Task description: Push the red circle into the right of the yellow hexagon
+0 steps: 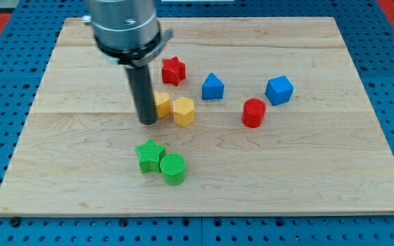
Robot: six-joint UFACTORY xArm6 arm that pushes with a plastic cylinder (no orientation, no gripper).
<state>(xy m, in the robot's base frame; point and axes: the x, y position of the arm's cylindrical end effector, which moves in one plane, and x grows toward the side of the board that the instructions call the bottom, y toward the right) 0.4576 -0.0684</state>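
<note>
The red circle (254,113) lies right of the board's middle. The yellow hexagon (183,111) lies about a hundred pixels to its left, touching a second yellow block (162,104) whose shape I cannot make out, as the rod partly hides it. My tip (147,122) rests on the board just left of that yellow block, far left of the red circle.
A red star (173,70) sits above the yellow blocks. A blue block with a pointed top (213,87) and a blue cube-like block (279,89) lie above the red circle. A green star (150,155) and green circle (173,169) touch near the bottom. The wooden board (320,171) carries all.
</note>
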